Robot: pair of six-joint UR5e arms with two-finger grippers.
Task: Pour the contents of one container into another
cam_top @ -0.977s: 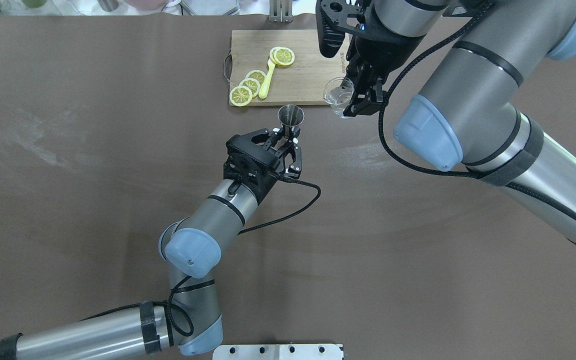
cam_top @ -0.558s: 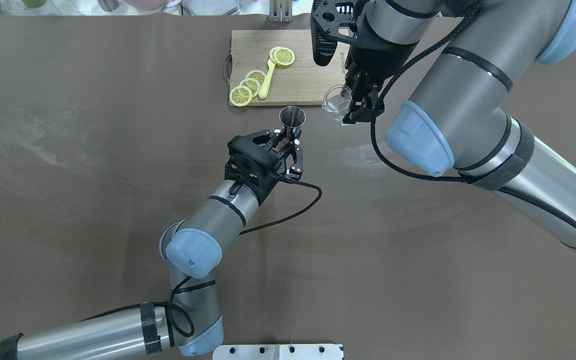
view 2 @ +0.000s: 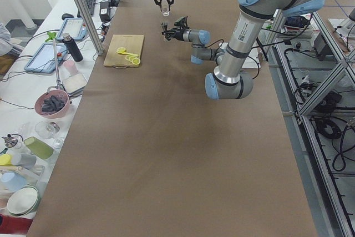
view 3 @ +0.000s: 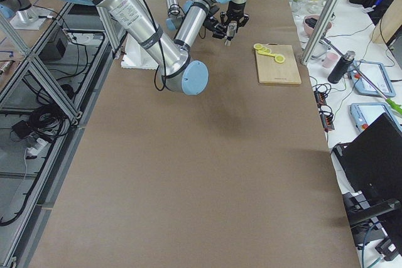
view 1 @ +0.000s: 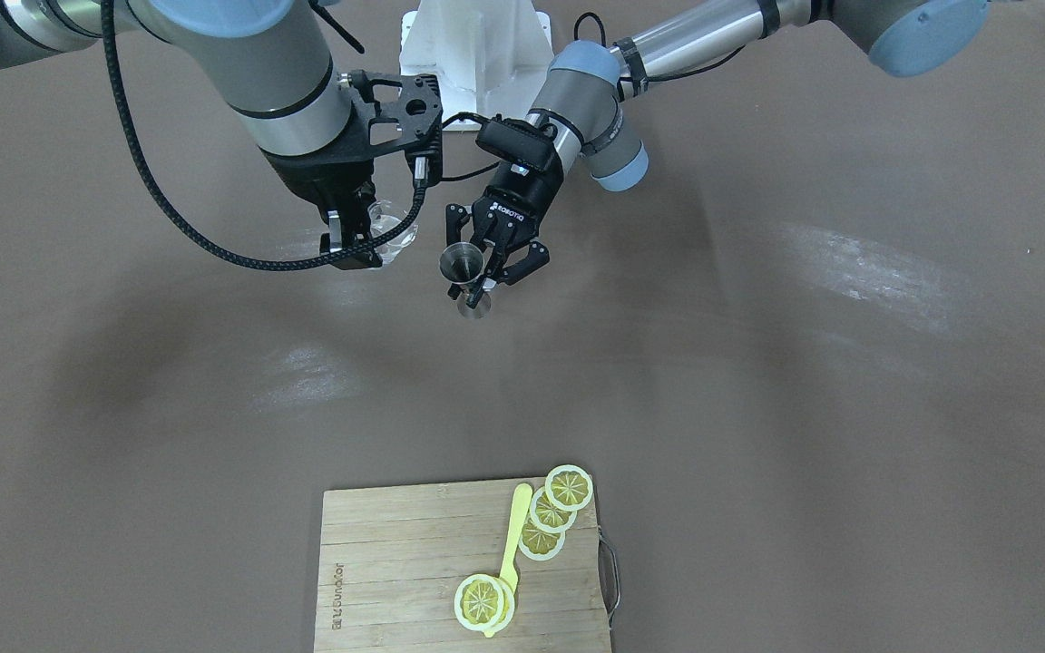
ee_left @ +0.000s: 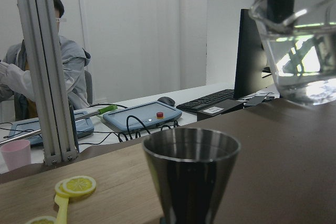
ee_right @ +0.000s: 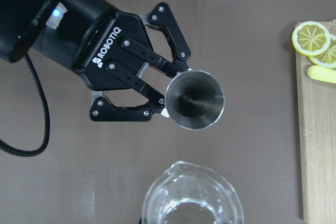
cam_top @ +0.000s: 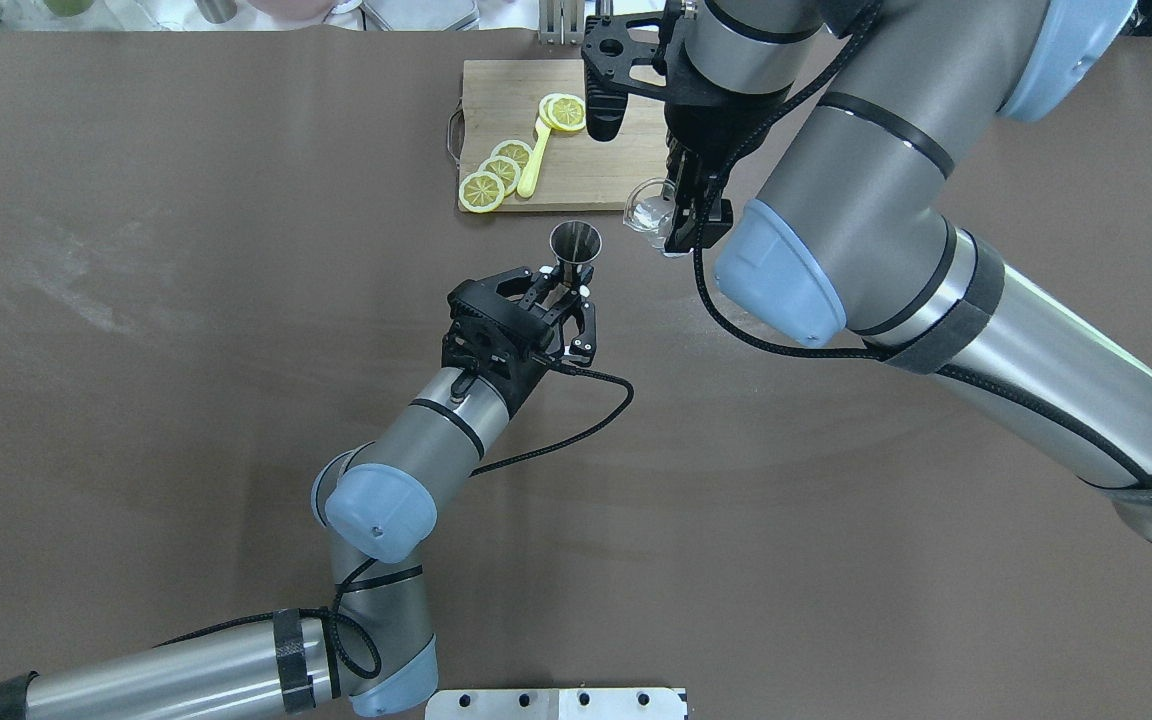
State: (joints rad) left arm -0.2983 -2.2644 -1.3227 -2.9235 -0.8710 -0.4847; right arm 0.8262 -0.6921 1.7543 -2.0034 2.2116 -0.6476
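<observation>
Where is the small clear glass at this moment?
In the overhead view the clear glass hangs in the right pincer, just right of the steel jigger, by the cutting board's near edge.

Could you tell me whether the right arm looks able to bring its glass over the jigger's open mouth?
Probably yes: the glass in the right tool hangs beside the jigger, nothing between them; the left tool grips below its rim.

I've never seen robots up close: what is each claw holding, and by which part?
Left gripper: steel jigger, at its narrow waist. Right gripper: clear glass, by its side.
</observation>
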